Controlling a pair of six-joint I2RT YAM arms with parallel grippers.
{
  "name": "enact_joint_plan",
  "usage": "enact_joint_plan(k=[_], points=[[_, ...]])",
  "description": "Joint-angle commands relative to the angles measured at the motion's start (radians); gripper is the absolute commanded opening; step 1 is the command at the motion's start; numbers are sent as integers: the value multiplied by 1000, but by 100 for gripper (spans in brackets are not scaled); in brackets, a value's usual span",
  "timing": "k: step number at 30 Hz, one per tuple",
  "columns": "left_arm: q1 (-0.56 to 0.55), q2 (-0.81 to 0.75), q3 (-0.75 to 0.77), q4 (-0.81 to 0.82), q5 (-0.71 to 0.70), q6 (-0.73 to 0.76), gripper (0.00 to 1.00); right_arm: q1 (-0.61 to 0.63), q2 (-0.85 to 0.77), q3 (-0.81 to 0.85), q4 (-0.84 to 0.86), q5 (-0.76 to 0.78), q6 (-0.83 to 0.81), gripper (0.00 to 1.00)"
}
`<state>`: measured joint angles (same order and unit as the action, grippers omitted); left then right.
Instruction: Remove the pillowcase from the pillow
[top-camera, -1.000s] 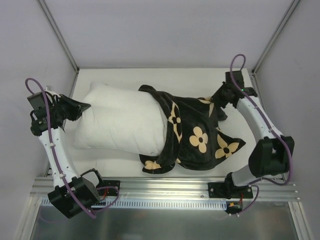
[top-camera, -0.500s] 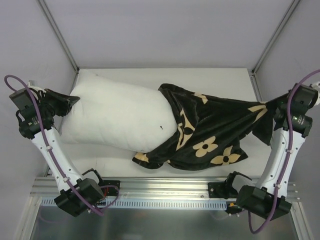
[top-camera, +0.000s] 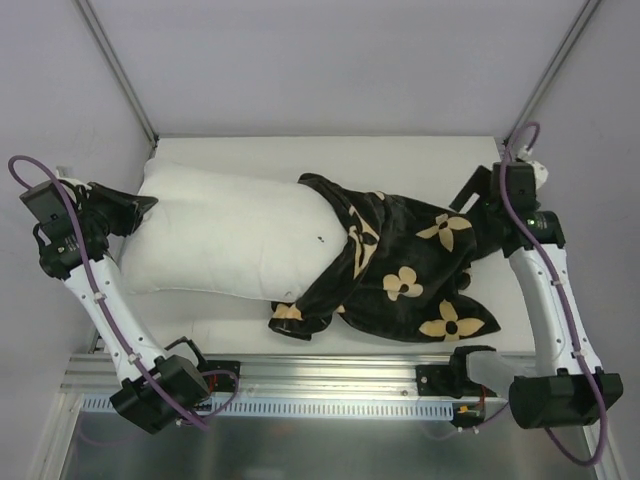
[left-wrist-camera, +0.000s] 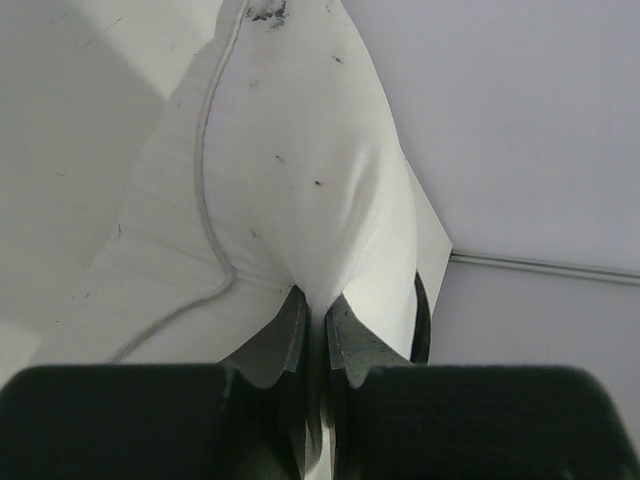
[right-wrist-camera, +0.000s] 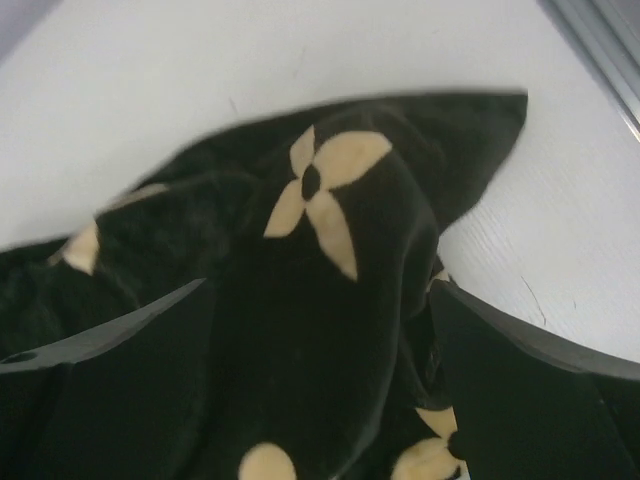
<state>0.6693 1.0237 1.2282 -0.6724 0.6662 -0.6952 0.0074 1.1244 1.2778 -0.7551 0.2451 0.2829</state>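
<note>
Half a second ago the pillowcase (top-camera: 400, 275) was stretched taut toward the right edge with its far end in the right gripper (top-camera: 478, 218). Now that fabric has gone slack and lies bunched on the tabletop (top-camera: 300, 155), drawn back from the edge. The right arm has swung inward. In the wrist view the right gripper (right-wrist-camera: 318, 290) has its fingers spread wide apart over the black plush, clamping nothing.

The left gripper (top-camera: 138, 208) has barely moved. Its fingers (left-wrist-camera: 345, 335) stay pressed together on the left corner of the white pillow (left-wrist-camera: 290, 170), pinching the cloth between them.

The pillow (top-camera: 225, 235) lies much where it was across the left half of the tabletop. Most of it is bare, and only its right end is hidden under the pillowcase's rumpled edge.
</note>
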Motion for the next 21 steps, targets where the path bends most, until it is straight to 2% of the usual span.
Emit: enact_joint_plan(k=[1, 6, 10, 14, 19, 20, 21], points=[[12, -43, 22, 100, 9, -23, 0, 167, -52, -57, 43, 175, -30, 98], [-4, -59, 17, 100, 16, -17, 0, 429, 30, -54, 201, -24, -114, 98], [-13, -70, 11, 100, 19, -13, 0, 658, 204, 144, 140, 35, -197, 98], [-17, -79, 2, 100, 26, -13, 0, 733, 369, 325, 123, 16, -238, 98], [-20, -94, -6, 100, 41, -12, 0, 752, 661, 583, 4, 2, -225, 96], [-20, -97, -6, 99, 44, -12, 0, 752, 695, 606, -22, 14, -220, 94], [-20, -103, -3, 97, 46, -12, 0, 746, 745, 636, -33, 29, -199, 83]])
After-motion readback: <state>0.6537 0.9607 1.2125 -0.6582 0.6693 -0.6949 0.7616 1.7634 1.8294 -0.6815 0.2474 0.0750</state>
